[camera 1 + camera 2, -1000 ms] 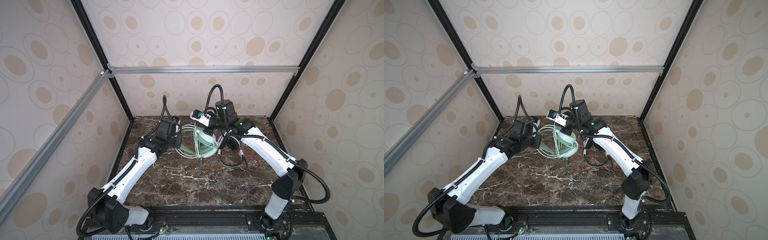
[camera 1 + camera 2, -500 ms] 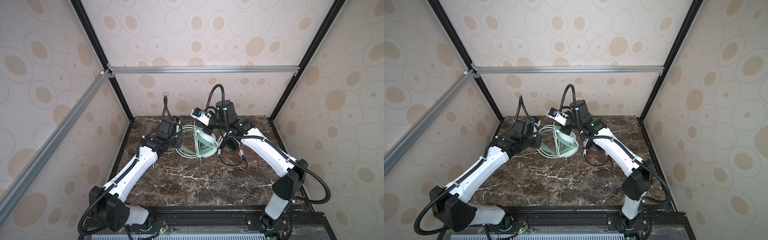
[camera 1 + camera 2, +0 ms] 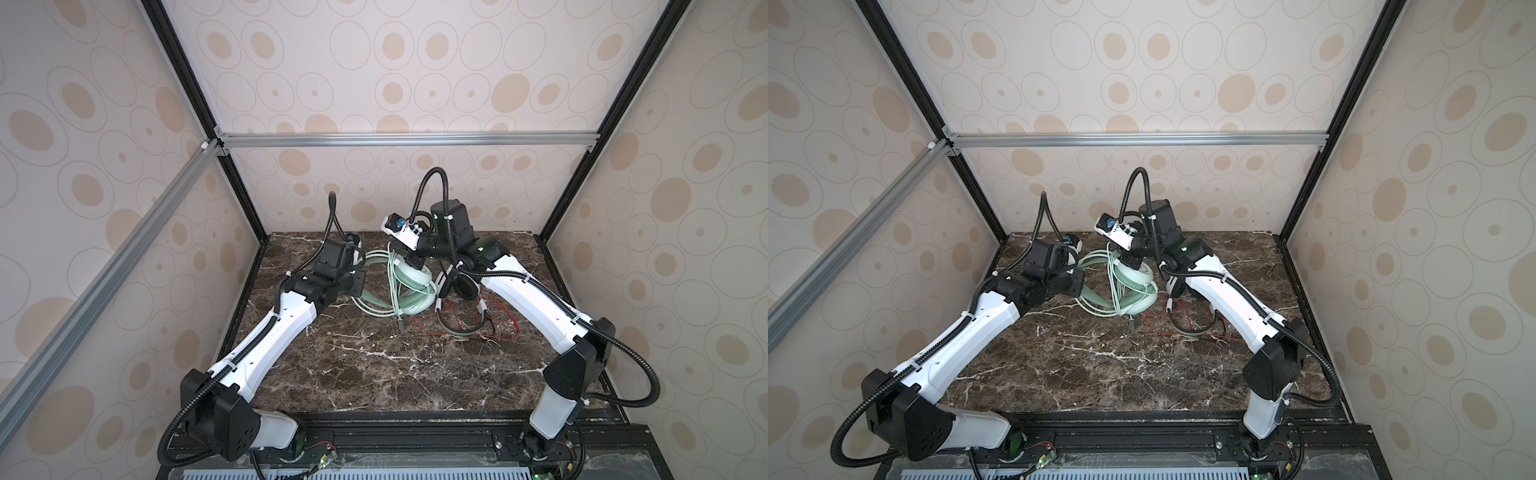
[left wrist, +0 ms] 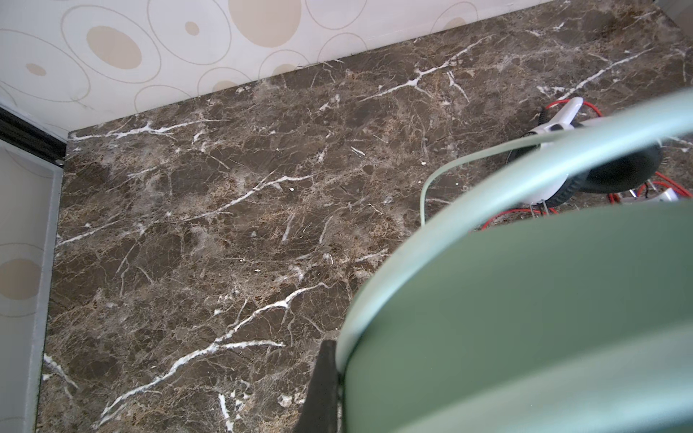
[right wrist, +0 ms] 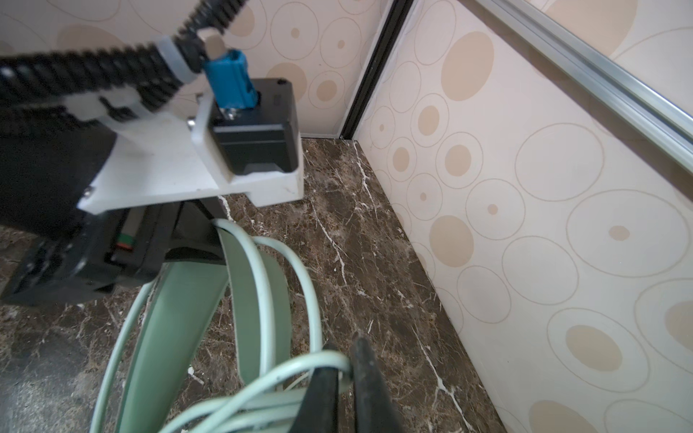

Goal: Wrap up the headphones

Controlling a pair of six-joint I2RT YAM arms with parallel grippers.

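The mint-green headphones [image 3: 415, 286] [image 3: 1138, 291] hang in the air over the back middle of the marble table, with loops of pale green cable [image 5: 300, 369] draped over them. My left gripper [image 3: 356, 277] [image 3: 1077, 277] [image 4: 345, 393] is shut on their headband [image 4: 525, 300] [image 5: 180, 330]. Just above the ear cups, my right gripper [image 3: 413, 262] [image 3: 1129, 262] [image 5: 347, 375] is shut on a strand of that cable. The cable's plug [image 3: 401, 324] dangles down to the table. The white-and-black headphones [image 3: 461, 286] [image 3: 1177, 289] [image 4: 618, 172] lie to the right under my right arm, their red cable [image 3: 503, 328] [image 4: 506, 217] loose.
The back wall [image 3: 374, 208] stands close behind both grippers, and the left side wall [image 5: 525, 225] is near. Black frame posts [image 3: 245, 199] mark the back corners. Bare marble table [image 3: 374, 374] stretches toward the front rail [image 3: 395, 432].
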